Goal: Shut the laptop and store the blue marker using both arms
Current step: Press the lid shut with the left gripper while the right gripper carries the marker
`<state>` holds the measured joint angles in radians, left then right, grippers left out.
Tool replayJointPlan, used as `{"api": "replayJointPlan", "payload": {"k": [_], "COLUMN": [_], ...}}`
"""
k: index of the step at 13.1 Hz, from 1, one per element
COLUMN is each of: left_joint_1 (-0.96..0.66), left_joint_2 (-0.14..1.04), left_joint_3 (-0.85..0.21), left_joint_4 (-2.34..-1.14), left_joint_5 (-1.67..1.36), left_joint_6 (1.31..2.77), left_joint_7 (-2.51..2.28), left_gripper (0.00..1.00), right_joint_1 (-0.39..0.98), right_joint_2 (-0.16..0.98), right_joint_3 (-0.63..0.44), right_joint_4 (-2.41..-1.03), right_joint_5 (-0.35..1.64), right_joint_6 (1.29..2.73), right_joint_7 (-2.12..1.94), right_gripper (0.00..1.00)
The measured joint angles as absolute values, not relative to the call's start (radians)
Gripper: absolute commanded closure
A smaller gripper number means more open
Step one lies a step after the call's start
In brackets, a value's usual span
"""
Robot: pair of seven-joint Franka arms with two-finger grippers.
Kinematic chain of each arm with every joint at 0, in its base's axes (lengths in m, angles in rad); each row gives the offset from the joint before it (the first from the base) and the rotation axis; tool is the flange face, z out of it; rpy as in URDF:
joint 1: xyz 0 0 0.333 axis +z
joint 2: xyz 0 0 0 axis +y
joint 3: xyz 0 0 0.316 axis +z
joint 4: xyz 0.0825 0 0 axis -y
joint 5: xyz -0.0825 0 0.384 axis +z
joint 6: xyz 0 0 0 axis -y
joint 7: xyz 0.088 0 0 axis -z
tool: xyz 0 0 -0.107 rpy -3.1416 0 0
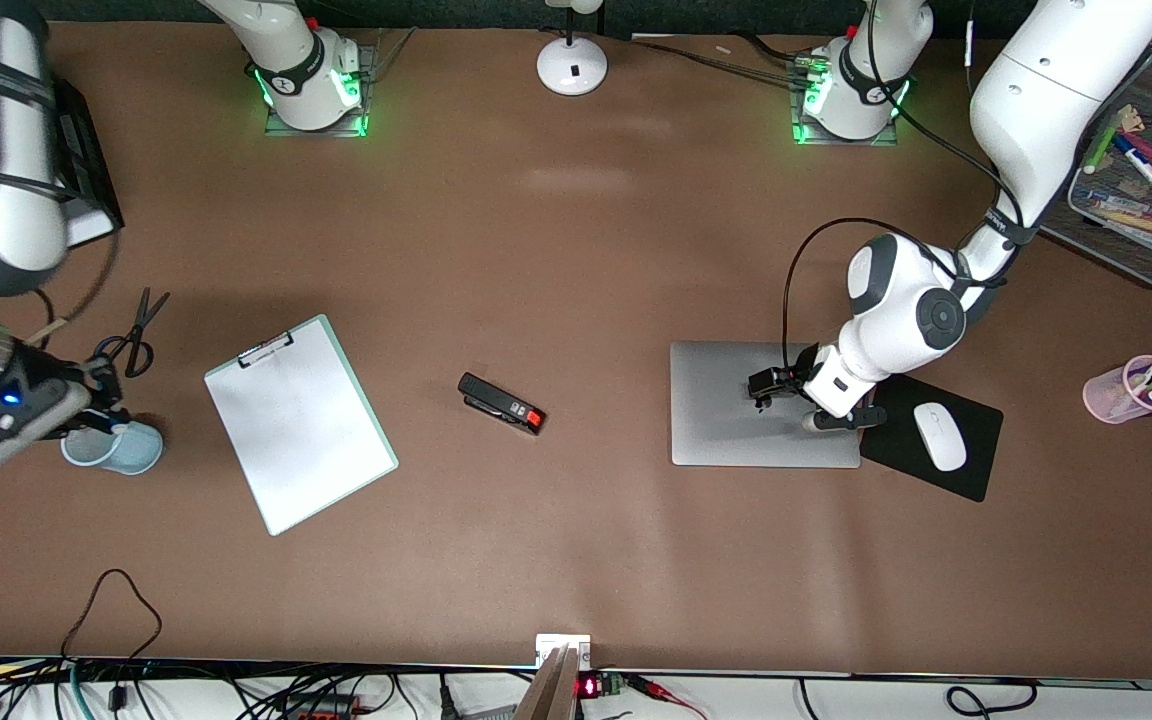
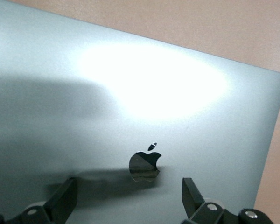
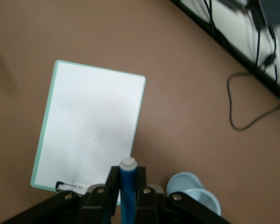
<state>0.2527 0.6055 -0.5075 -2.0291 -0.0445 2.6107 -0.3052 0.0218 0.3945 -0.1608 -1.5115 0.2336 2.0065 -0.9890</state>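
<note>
The right tool [image 3: 127,198] is clamped on the blue marker [image 3: 127,186], pale end outward, above the pale blue cup [image 1: 116,447] near the clipboard [image 1: 298,423] at the right arm's end of the desk [image 1: 576,250]. The left tool [image 2: 128,198] hangs spread wide just over the lid of the laptop [image 1: 761,403], gripping nothing. The laptop lies closed, flat on the desk, touching the black mouse pad [image 1: 946,435], well apart from the clipboard.

The closed laptop [image 1: 736,400] lies toward the left arm's end of the table, a mouse pad [image 1: 976,415] just beside it. Toward the right arm's end sit a stapler [image 1: 501,403], a clipboard [image 1: 301,422], then a cup [image 1: 121,448].
</note>
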Motion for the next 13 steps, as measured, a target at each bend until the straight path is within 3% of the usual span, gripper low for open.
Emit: {"api": "replayJointPlan", "payload": {"k": [3, 8, 13], "left_joint_1": [0.253, 0.253, 0.257], "left_joint_2": [0.606, 0.605, 0.588], "left_joint_3": [-0.507, -0.504, -0.49], "left_joint_4": [-2.013, -1.961, -1.927], "left_joint_5": [-0.044, -0.044, -0.044], "left_joint_6": [2.613, 2.611, 2.553], "left_joint_7": [-0.305, -0.305, -0.305], "left_gripper": [0.0, 0.0, 0.0], "right_joint_1": [-0.053, -0.144, -0.239], "right_joint_2": [0.392, 0.403, 0.463], "right_joint_3": [-0.163, -0.164, -0.164], "right_joint_4": [-1.512, -1.525, -1.533], "right_joint_5": [0.393, 0.578, 0.738], "right_joint_6": [2.0, 1.867, 1.851], "right_joint_7": [-1.338, -1.737, -2.089], "right_gripper": [0.87, 0.87, 0.87]}}
